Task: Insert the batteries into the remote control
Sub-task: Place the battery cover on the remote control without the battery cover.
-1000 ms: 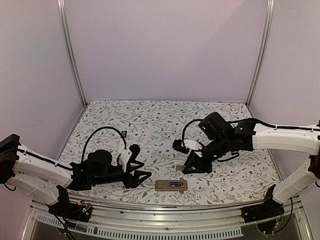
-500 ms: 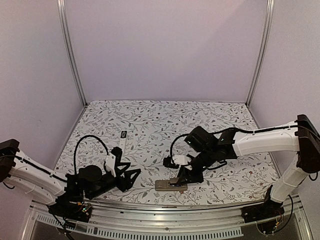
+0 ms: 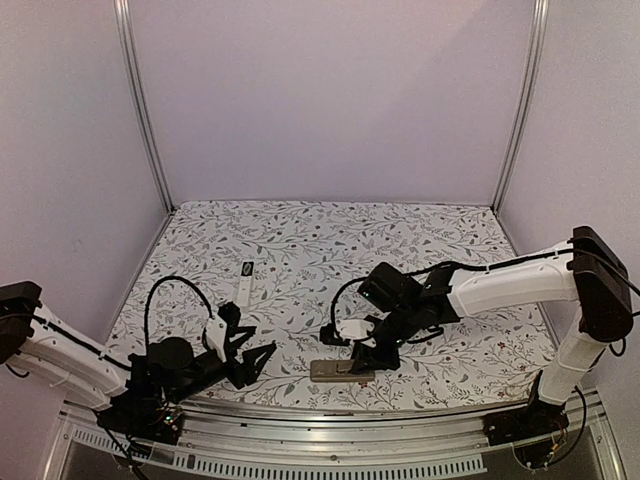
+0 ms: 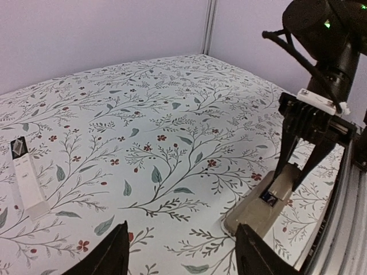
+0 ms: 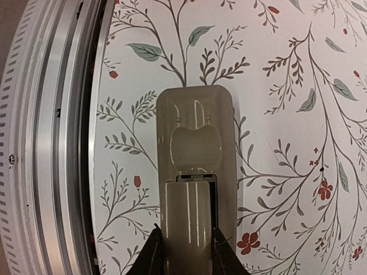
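Right hand (image 5: 186, 252) angled down, clamping beige remote's loose cover over its compartment; left hand (image 4: 182, 252) low, spread wide

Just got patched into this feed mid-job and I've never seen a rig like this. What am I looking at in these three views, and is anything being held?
A left arm and a right arm are bolted at the near edge of the flowered table, each ending in a two-finger gripper. The wide picture looks down from above and behind them; the other two come from cameras on the wrists. On it lie a white remote and a tan remote, back up. The left gripper hangs open and empty. The right gripper has its fingers either side of the tan remote's battery cover and is pinching it. No batteries show.
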Tool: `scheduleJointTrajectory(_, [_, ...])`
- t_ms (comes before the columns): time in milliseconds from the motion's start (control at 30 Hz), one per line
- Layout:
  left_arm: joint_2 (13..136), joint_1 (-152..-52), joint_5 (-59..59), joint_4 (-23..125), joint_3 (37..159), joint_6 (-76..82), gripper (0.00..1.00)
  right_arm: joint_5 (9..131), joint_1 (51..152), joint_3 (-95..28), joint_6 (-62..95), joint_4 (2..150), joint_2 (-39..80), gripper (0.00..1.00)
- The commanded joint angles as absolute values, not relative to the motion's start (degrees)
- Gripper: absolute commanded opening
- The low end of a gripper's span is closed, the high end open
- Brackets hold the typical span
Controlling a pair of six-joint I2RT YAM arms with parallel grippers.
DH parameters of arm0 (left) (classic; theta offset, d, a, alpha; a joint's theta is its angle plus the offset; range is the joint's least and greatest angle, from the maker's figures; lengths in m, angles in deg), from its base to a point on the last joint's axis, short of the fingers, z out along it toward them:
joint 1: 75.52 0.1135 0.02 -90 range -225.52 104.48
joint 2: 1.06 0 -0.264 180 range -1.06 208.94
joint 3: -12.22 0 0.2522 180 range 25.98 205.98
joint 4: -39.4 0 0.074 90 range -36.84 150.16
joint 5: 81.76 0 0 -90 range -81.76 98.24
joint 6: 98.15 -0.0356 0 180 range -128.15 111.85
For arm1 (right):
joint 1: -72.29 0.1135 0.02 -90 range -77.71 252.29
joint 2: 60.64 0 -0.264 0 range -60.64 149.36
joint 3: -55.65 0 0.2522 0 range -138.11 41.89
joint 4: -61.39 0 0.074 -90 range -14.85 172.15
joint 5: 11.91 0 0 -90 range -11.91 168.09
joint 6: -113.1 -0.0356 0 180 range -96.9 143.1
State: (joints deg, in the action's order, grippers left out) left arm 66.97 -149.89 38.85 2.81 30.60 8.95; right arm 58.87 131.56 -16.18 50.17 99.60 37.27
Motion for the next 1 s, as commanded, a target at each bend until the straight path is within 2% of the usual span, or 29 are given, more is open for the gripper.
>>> scheduleJointTrajectory(0, [65.4, -150.6, 36.8, 1.4, 29.4, 6.4, 0.62, 61.2, 132.4, -18.9, 52.0, 101.4, 39.4, 0.07])
scheduleJointTrajectory(200, [62.8, -151.1, 33.1, -3.9, 26.3, 2.9, 0.62, 62.4, 133.8, -20.1, 52.4, 103.4, 39.5, 0.07])
scheduleJointTrajectory(367, [62.7, -151.5, 31.2, 0.8, 29.1, -3.3, 0.61, 62.6, 133.8, -19.8, 52.8, 103.8, 37.3, 0.07])
scheduleJointTrajectory(600, [62.1, -151.6, 28.4, -2.9, 27.0, -4.2, 0.61, 64.2, 133.8, -19.4, 52.8, 103.8, 37.5, 0.07])
scheduleJointTrajectory(967, [69.1, -151.7, 25.9, -4.8, 28.8, -7.8, 0.61, 63.5, 133.8, -19.8, 52.5, 103.6, 37.9, 0.07])
